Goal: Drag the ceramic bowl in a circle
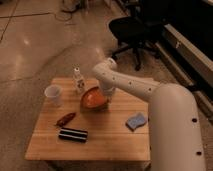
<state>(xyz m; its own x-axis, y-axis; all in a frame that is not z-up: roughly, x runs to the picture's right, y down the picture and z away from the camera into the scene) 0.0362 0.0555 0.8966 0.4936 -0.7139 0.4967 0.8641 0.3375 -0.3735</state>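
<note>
Polished floor surrounds a wooden counter (110, 135), where the ceramic bowl (93, 98) sits near the back centre. The gripper (106, 92) is pressed at its right rim; whether the jaws are apart cannot be told. Dragging seems underway, and a steady curved sweep is called for next.

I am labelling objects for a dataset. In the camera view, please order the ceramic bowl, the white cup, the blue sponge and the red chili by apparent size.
1. ceramic bowl, where the gripper is, at its right rim
2. white cup
3. blue sponge, close to the cup, so this order is unsure
4. red chili
</note>
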